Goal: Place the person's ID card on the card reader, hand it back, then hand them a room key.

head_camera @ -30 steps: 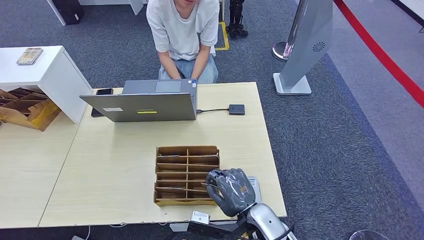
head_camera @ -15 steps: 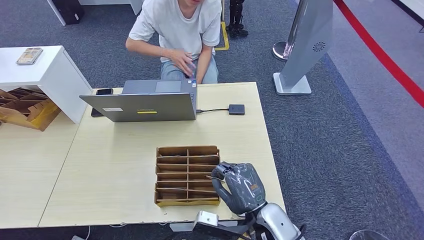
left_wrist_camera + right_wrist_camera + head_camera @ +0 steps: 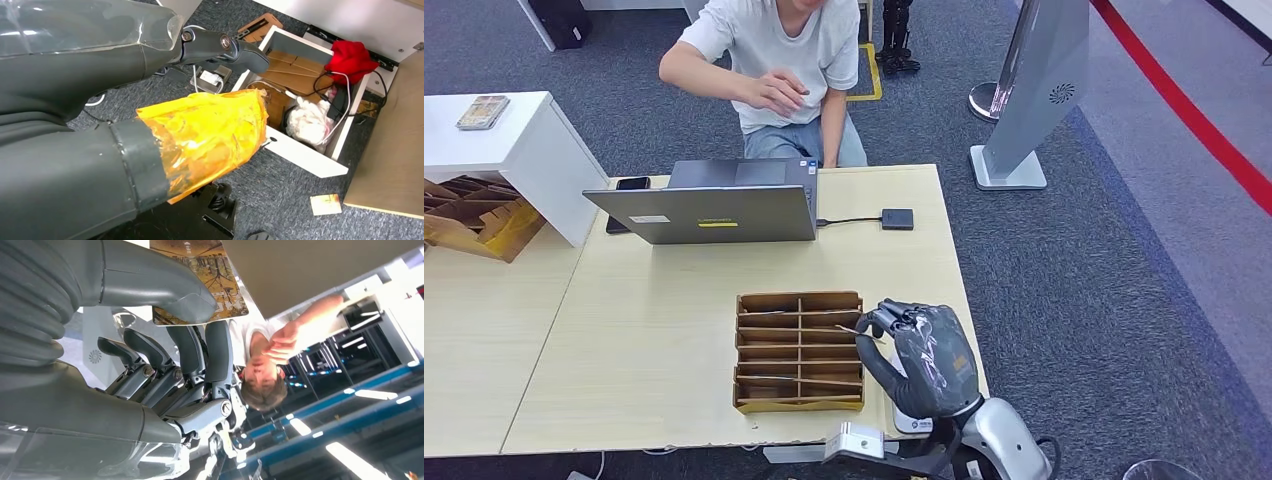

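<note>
Right hand (image 3: 924,360) pinched a brown printed card (image 3: 200,270) between thumb and fingers beside the tray (image 3: 799,350); its lettering was unreadable. Left hand (image 3: 150,100) held nothing, fingers apart.

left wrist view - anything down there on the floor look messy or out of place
Yes. An open white drawer holds a jumble of tangled cables, crumpled white plastic and cardboard, with a red cloth draped on its edge. A small card lies loose on the carpet beside the table edge. The left hand hangs over it, holding nothing.
</note>
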You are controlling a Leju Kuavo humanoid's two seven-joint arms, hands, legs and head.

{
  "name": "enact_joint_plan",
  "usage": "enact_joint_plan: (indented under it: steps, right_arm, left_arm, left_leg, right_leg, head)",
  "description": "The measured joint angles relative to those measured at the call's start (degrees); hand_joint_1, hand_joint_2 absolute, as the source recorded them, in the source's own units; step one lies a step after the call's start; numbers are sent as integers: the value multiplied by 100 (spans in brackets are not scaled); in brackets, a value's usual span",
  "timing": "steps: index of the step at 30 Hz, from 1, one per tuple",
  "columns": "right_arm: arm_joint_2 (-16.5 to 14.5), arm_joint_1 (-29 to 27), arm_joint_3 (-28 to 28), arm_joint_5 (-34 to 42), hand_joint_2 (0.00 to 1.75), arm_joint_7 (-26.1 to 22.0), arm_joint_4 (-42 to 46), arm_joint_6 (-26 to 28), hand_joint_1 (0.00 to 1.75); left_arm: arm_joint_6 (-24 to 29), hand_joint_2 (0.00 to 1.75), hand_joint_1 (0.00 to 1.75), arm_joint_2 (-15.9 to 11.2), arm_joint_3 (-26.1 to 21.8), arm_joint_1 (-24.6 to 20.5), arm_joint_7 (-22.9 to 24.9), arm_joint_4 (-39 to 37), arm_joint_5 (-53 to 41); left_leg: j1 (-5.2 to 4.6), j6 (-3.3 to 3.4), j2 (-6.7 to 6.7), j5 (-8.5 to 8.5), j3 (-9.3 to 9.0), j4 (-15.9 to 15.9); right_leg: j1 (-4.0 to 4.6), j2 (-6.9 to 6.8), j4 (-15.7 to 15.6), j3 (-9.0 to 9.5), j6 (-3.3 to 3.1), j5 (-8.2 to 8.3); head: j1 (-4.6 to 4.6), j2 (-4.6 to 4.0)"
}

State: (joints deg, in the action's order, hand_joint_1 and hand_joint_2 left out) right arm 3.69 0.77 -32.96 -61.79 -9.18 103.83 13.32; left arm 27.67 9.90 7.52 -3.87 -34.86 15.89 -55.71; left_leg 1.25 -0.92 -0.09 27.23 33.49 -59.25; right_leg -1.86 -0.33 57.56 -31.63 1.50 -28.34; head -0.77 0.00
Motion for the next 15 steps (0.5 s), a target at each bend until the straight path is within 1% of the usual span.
enact_joint_plan:
  steps: [6,15]
  right_arm:
    - [-21,187,23,41,175,2,97,-4,175]
    - [-149,705,80,53,175,150,-33,-84,175]
  left_arm:
    - [-5,0,0,1,43,7,-9,0,-13]
    - [-50,0,0,9,150,7,12,0,-79]
  left_leg:
    - [0,0,0,0,0,0]
    - [0,0,0,-1,0,0]
  right_leg:
    - [0,0,0,1,0,0]
    - [0,0,0,1,1,1]
  head:
    - [1,0]
    - [1,0]
